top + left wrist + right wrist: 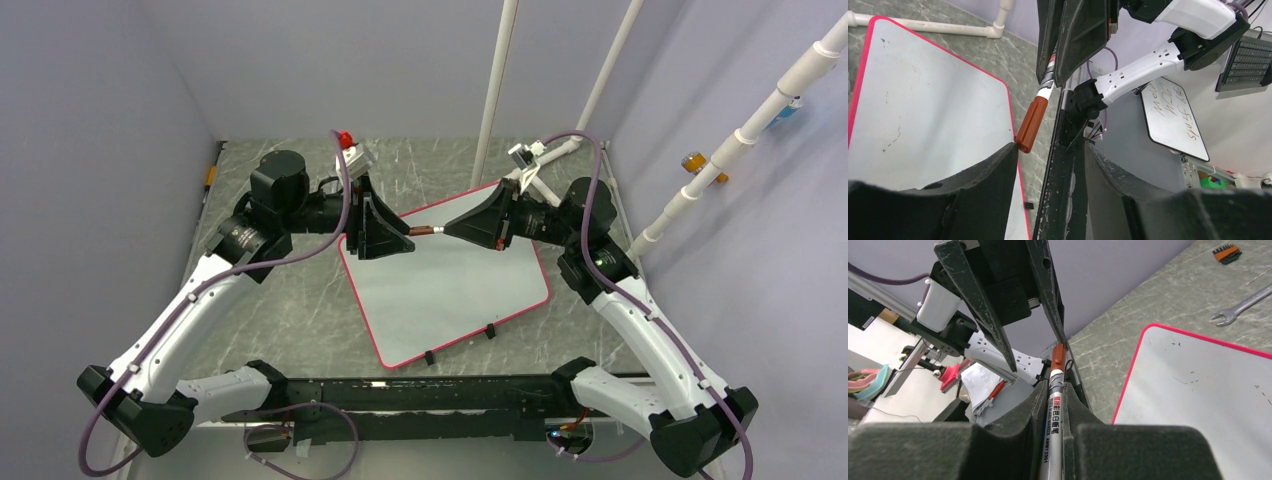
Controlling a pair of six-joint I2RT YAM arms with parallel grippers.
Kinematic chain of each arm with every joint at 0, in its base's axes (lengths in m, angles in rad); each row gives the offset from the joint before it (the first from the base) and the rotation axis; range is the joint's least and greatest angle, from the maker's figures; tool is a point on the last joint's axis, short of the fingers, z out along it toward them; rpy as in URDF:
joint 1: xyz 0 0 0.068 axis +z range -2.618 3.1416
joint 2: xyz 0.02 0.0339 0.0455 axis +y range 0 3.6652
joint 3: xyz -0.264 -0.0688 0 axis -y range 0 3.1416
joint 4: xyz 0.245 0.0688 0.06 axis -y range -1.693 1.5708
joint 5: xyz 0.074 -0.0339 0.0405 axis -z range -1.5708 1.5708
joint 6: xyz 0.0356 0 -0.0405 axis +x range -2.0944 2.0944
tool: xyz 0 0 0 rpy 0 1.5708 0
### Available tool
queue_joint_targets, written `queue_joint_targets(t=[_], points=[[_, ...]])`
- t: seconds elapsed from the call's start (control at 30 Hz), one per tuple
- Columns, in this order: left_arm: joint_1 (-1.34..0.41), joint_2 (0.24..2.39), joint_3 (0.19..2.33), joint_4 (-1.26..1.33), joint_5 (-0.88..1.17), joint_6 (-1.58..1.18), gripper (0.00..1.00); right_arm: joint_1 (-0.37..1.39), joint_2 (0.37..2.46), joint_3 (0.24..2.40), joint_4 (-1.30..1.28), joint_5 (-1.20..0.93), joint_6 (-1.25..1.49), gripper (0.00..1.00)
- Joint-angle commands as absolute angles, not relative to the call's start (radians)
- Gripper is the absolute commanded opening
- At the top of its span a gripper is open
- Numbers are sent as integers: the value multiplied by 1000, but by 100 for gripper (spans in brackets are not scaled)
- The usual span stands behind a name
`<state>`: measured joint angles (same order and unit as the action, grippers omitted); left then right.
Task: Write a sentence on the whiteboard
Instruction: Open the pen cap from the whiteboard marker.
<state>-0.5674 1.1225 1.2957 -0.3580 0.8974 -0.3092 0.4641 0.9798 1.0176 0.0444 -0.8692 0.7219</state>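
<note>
- Red-brown cap [1032,124] on marker [1055,415], barrel clamped tight in right gripper [1054,390].
- Left gripper [1051,147] jaws apart, cap just beside one finger.
- Whiteboard [450,290] flat on table [300,300] below.

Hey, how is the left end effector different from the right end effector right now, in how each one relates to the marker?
The right end effector is shut on the marker, while the left end effector has its jaws apart and clamps nothing. The right end effector grips the printed barrel, and the left end effector's fingers flank the red-brown cap. Both face each other along the marker's line, above the whiteboard.
</note>
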Motion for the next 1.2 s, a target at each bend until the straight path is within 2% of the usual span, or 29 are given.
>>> queue_joint_targets(t=[0.0,0.27,0.4,0.77,0.93,1.07,1.17], points=[[-581,1132,1296,-294,904,-318,58,483,971,1023,143,-927,751,0],[-581,1113,1322,-389,803,-276,62,483,957,1037,107,-925,729,0],[-581,1114,1316,-384,820,-288,63,481,954,1031,122,-939,735,0],[-580,1122,1269,-239,1004,-353,50,482,990,1035,201,-968,780,0],[-580,1126,1251,-175,1021,-397,29,483,997,1028,210,-973,785,0],[-581,1125,1246,-152,1025,-413,0,483,991,1019,205,-967,783,0],[-581,1118,1248,-194,997,-387,0,483,985,1019,186,-963,770,0]])
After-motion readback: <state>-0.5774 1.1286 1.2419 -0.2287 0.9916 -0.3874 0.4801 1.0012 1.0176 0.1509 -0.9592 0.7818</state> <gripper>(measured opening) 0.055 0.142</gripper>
